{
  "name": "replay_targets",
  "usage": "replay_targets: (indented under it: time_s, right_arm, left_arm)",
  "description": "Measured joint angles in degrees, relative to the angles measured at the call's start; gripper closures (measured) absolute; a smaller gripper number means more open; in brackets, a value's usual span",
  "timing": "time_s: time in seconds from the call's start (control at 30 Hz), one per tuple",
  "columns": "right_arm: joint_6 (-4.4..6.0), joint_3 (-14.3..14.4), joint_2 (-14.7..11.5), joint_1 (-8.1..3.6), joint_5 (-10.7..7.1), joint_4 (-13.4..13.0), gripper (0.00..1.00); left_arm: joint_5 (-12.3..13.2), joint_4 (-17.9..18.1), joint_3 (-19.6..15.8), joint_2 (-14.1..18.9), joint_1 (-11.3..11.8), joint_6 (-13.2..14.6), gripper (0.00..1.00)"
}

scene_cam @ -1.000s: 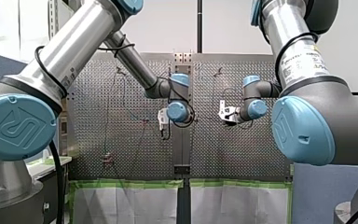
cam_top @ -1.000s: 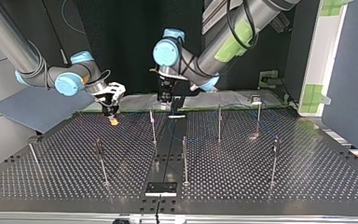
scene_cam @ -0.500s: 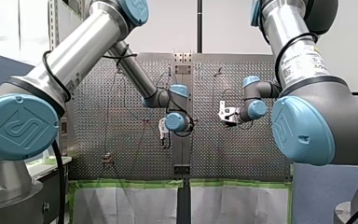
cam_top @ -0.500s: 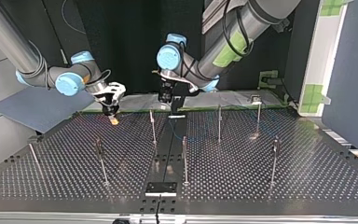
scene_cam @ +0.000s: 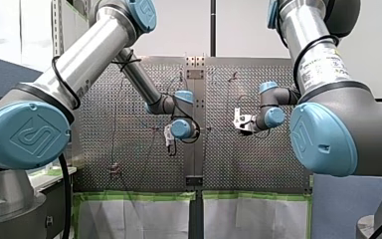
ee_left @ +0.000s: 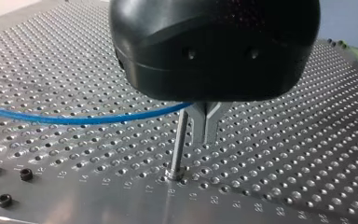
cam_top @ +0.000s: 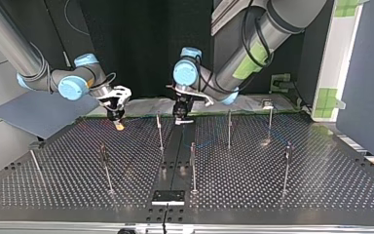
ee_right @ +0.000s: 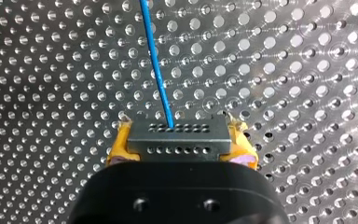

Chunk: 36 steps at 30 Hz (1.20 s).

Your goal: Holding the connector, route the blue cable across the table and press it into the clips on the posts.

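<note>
In the right wrist view my right gripper (ee_right: 181, 140) is shut on the grey connector (ee_right: 177, 136), clamped between its yellow pads (ee_right: 119, 145). The blue cable (ee_right: 156, 65) leaves the connector and runs ahead over the perforated plate. In the top view this gripper (cam_top: 118, 124) hangs at the far left. My left gripper (cam_top: 182, 118) is low at the table's far middle. In the left wrist view its metal fingers (ee_left: 205, 123) stand together beside a thin post (ee_left: 179, 140), and the blue cable (ee_left: 74, 119) runs in to them under the black housing.
Several thin clip posts stand on the perforated table (cam_top: 282, 204), among them a post (cam_top: 159, 131) next to my left gripper, a post (cam_top: 193, 165) nearer the camera and a post (cam_top: 229, 127) to the right. A black plate (cam_top: 168, 196) lies at the near edge.
My left arm has swung to the top view's right, and its gripper has come down beside the post. My right gripper has stayed where it was with the connector.
</note>
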Motion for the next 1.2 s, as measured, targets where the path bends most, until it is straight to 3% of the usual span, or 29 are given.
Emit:
replay_targets:
  time_s: [0.27,0.83,0.93,0.97,1.0,1.13,1.17,1.2]
  right_arm:
    - [0.02,-0.1,0.0,-0.5,-0.04,-1.1,1.0]
    - [0.07,-0.2,0.0,-1.56,0.03,-1.4,1.0]
    - [0.07,-0.2,0.0,-1.65,0.04,-1.4,1.0]
    - [0.07,-0.2,0.0,-1.66,0.05,-1.4,1.0]
    - [0.07,-0.2,0.0,-1.68,0.06,-1.4,1.0]
    - [0.08,-0.3,0.0,-1.85,0.09,-1.6,1.0]
    - [0.08,-0.3,0.0,-1.87,0.08,-1.6,1.0]
    - [0.09,-0.3,0.0,-1.9,0.07,-1.6,1.0]
  left_arm:
    - [2.0,-1.4,2.3,0.0,0.2,-0.1,0.94]
    - [1.4,-6.7,8.5,-4.6,1.9,1.7,0.94]
    - [1.2,-7.8,9.1,-4.6,1.9,1.9,0.9]
    - [1.2,-8.1,9.2,-4.6,1.9,1.9,0.76]
    - [1.1,-8.4,9.3,-4.6,1.8,2.0,0.76]
    - [0.0,-9.7,9.4,-4.6,1.3,2.3,0.61]
    - [-0.4,-10.1,9.4,-4.5,1.1,2.5,0.51]
    - [-1.0,-10.7,9.4,-4.5,0.9,2.9,0.51]
